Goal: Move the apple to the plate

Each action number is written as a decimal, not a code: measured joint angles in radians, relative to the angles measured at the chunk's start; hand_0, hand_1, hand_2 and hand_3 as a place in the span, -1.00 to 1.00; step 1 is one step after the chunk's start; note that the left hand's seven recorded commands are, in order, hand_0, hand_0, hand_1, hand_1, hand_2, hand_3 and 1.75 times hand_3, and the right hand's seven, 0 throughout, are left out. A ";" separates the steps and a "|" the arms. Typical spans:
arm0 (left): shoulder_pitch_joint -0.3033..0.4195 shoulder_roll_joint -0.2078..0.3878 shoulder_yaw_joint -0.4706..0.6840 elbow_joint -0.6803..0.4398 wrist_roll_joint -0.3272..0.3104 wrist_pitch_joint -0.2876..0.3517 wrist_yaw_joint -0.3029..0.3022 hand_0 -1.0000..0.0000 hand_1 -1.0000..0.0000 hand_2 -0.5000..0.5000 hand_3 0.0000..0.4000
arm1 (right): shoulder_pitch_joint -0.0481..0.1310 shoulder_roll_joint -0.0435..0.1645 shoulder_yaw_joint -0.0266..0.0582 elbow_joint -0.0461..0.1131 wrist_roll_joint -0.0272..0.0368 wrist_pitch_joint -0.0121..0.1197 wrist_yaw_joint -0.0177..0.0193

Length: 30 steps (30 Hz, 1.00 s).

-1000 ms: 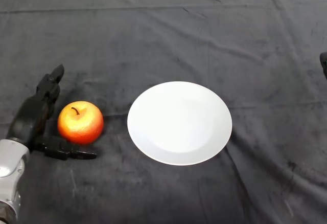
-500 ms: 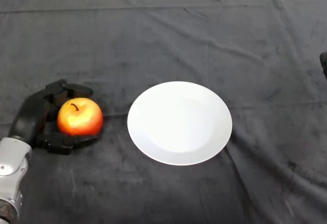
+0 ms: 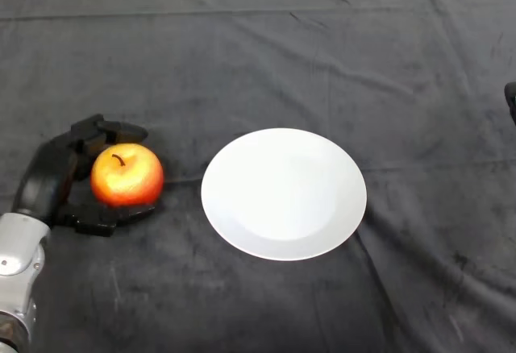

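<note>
Fingers since curled: robot hand (image 3: 50,180) clasps apple (image 3: 126,176) (plate (image 3: 283,193) near).

A: Where did the one view look from?
B: From the robot's head, facing down and forward over the dark cloth (image 3: 266,55).
A: How near was it?
B: Near enough that the cloth filled almost everything, the left hand (image 3: 50,182) entering lower left, the plate (image 3: 283,193) about centre.
</note>
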 measured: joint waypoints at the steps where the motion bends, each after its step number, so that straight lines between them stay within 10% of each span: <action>1: -0.006 -0.007 0.000 0.000 -0.010 -0.008 -0.009 -1.00 -1.00 0.00 1.00 | 0.000 0.000 -0.0001 0.000 0.0000 0.000 0.0000; 30: -0.029 -0.152 -0.104 -0.002 -0.095 -0.125 -0.190 -1.00 -1.00 0.00 1.00 | 0.000 0.000 0.0000 0.000 0.0000 0.000 0.0000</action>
